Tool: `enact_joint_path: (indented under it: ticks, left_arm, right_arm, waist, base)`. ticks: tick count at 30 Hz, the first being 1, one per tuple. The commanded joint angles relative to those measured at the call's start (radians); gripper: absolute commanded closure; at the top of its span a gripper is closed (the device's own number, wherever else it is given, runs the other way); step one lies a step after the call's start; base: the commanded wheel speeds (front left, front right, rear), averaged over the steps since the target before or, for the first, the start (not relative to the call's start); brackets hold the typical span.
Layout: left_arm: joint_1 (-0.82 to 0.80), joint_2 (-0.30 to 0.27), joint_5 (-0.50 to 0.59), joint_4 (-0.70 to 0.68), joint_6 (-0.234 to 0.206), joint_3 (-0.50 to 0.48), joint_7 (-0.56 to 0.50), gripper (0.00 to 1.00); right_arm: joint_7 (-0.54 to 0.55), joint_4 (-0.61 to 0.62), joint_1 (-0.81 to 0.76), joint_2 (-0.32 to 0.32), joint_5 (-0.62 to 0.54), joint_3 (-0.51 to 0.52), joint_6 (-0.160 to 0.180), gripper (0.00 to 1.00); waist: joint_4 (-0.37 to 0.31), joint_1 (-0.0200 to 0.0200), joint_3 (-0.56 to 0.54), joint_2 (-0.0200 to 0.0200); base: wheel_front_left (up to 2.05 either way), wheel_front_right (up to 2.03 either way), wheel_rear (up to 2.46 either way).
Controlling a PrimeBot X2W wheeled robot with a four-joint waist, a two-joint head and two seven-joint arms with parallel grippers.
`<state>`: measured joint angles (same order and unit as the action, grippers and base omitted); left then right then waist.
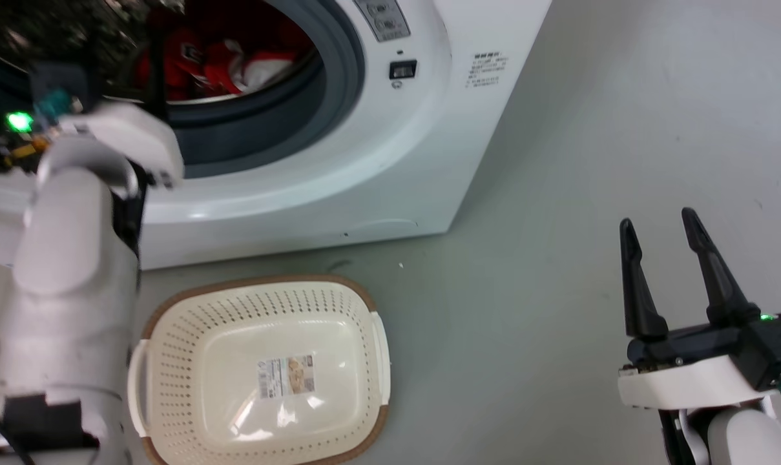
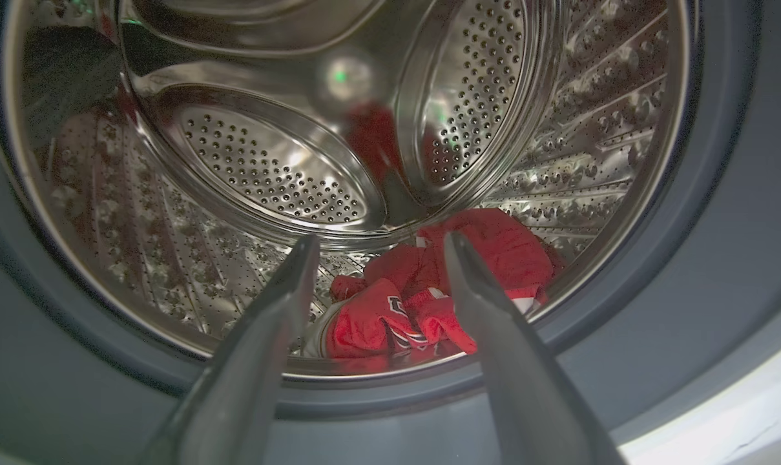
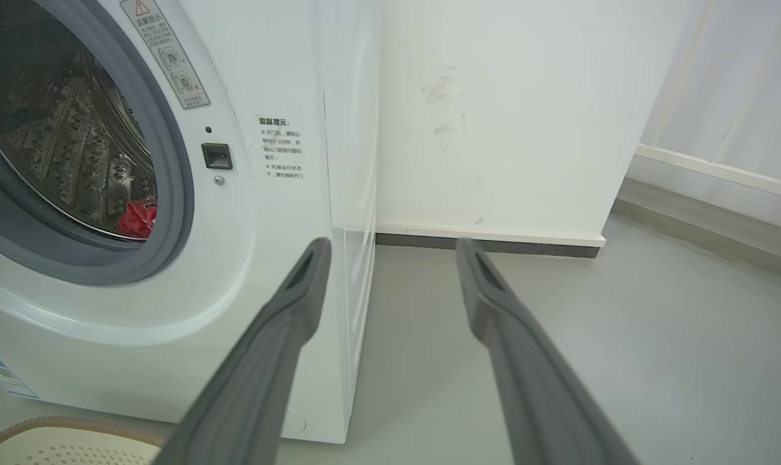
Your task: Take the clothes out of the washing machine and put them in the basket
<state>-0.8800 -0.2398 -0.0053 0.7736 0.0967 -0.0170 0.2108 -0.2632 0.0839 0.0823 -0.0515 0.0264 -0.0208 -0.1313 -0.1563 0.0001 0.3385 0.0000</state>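
Red clothes [image 2: 429,284] with white trim lie bunched at the bottom of the steel drum of the white washing machine [image 1: 338,168]; they also show through the door opening as clothes [image 1: 222,61] and clothes [image 3: 138,218]. My left gripper [image 2: 380,248] is open just outside the grey door ring, its fingers pointing at the heap without touching it. The left forearm [image 1: 73,258] rises at the left of the head view. The cream basket [image 1: 364,303] stands empty on the floor before the machine. My right gripper [image 1: 658,223] hangs open over the floor to the right, holding nothing.
The grey door ring [image 2: 719,213] circles the drum opening. A paper label [image 1: 285,376] lies inside the basket. Grey floor [image 1: 558,194] stretches right of the machine. A white wall [image 3: 493,129] with a dark skirting stands behind it.
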Motion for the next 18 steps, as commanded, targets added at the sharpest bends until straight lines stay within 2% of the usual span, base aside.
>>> enact_joint_path:
  ticks: [1,4,9,18]
  left_arm:
    - [-0.045,-0.009,0.007,0.030,0.004,0.008,-0.016,0.00]
    - [-0.157,-0.044,0.010,0.103,0.012,0.026,-0.059,0.00]
    - [-0.297,-0.071,0.015,0.203,0.024,0.065,-0.183,0.00]
    - [-0.501,-0.112,-0.074,0.320,0.033,0.123,-0.438,0.00]
  right_arm:
    - [-0.002,0.005,0.027,0.002,0.010,-0.001,0.001,0.00]
    - [-0.002,0.011,0.054,0.002,0.024,-0.001,0.001,0.00]
    - [-0.002,0.019,0.089,0.002,0.044,-0.003,0.001,0.00]
    - [-0.002,0.030,0.139,0.002,0.081,-0.022,0.001,0.00]
  waist:
    - [-0.037,-0.0001,0.063,0.0000]
    - [-0.055,-0.0001,0.114,0.0000]
    - [-0.082,-0.0001,0.182,0.0000]
    - [-0.131,-0.0001,0.283,0.0000]
  base:
    - [0.00,0.00,0.00]
    - [0.00,0.00,0.00]
    - [0.00,0.00,0.00]
    - [0.00,0.00,0.00]
